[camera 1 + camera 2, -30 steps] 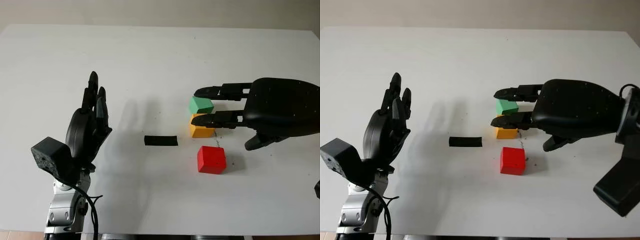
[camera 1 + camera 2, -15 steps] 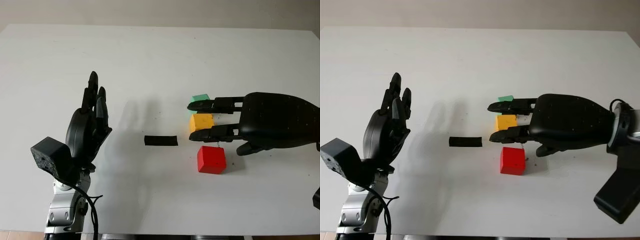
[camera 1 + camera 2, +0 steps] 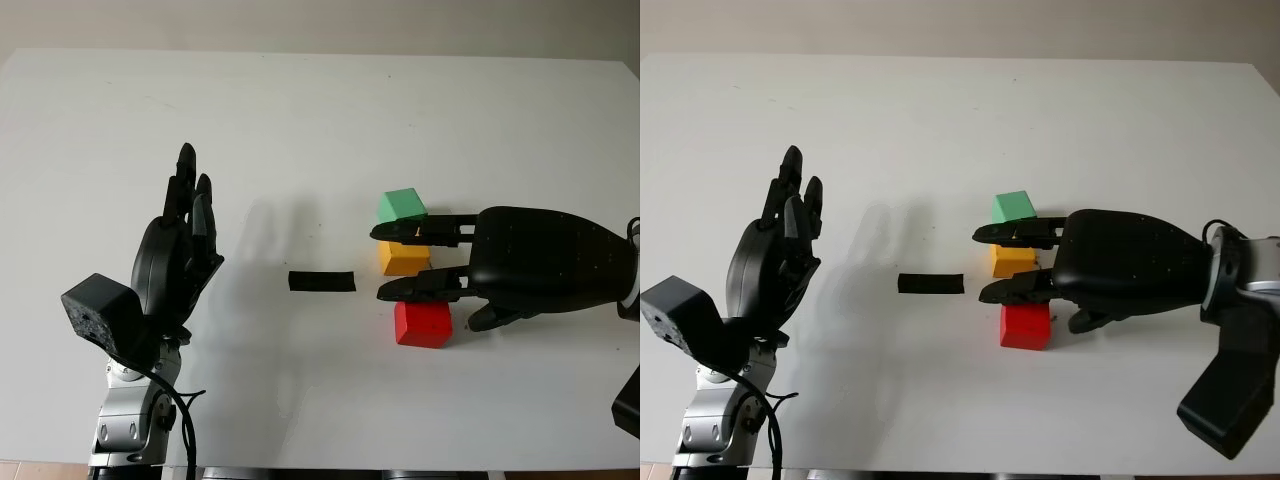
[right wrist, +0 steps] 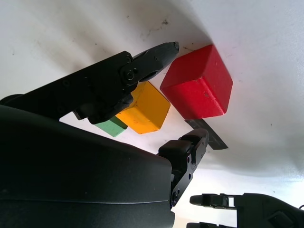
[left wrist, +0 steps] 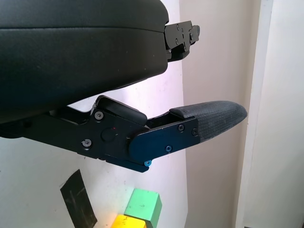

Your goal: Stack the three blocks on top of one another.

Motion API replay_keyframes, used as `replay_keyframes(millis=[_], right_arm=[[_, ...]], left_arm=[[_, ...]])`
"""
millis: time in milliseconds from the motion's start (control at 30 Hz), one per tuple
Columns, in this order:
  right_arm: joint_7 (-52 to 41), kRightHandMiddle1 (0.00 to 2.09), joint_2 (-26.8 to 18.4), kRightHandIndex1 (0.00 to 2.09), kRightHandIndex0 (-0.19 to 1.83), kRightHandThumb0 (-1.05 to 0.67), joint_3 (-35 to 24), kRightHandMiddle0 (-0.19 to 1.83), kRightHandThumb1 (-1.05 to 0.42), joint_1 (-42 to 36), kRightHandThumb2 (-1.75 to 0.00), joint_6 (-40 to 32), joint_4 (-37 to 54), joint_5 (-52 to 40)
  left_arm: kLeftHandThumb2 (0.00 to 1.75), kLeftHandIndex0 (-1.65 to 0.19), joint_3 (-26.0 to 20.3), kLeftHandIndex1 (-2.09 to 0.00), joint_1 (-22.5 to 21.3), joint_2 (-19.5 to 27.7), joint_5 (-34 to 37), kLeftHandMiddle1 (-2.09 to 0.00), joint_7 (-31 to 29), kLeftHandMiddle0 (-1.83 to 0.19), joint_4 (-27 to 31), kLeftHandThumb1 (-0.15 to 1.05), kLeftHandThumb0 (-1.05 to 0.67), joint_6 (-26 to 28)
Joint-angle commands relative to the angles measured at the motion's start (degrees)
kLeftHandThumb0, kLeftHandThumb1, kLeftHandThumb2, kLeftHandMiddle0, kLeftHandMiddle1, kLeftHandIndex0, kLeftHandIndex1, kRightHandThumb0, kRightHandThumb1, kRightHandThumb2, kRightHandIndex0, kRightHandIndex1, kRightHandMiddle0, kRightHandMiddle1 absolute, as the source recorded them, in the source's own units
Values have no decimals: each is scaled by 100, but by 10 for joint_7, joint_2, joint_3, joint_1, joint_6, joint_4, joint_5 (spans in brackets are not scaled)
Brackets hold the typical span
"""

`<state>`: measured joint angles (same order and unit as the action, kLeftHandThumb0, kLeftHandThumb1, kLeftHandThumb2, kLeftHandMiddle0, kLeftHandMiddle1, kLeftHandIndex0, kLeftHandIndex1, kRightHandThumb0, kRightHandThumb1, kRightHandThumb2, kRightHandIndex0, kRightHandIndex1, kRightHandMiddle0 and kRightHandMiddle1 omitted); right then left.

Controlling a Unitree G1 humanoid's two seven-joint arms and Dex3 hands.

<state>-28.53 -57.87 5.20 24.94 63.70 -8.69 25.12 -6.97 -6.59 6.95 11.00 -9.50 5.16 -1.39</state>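
Red block [image 3: 422,324] lies nearest me on the white table [image 3: 300,120], with the yellow block [image 3: 403,257] just behind it and the green block [image 3: 402,206] behind that, a short row running away from me. My right hand [image 3: 520,270] hovers open over the red and yellow ones, fingers [image 3: 415,288] pointing left toward the black strip [image 3: 322,282], whose long axis runs left-right. My right wrist view shows the red block's whole face [image 4: 197,83], uncovered, while my left hand [image 3: 178,250] stands open and upright at the table's left.
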Motion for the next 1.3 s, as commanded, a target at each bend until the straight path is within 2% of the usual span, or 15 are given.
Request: replay_keyframes(millis=[0,533,800,1133,1267], right_arm=[[2,7,4,5,13,-38,9,50,-79,-2,-5,2,-2,-2],[10,9,21,5,10,-34,34,58,-80,20,-6,11,-22,6],[36,17,36,7,16,-44,33,80,-79,34,-5,30,-33,29],[68,25,48,10,28,-47,35,105,-79,47,-5,62,-61,37],[69,26,46,9,28,-47,36,108,-79,49,-5,63,-62,38]], left_arm=[[70,16,0,-5,5,0,1,-5,-1,15,7,105,-77,-2],[71,17,1,-5,9,0,-3,-5,2,15,12,105,-76,-1],[70,17,0,-5,9,1,2,-5,-4,16,11,105,-77,1],[70,17,0,-5,11,0,0,-6,-2,15,14,105,-77,4],[70,16,0,-6,10,-2,1,-5,0,15,14,105,-77,7]])
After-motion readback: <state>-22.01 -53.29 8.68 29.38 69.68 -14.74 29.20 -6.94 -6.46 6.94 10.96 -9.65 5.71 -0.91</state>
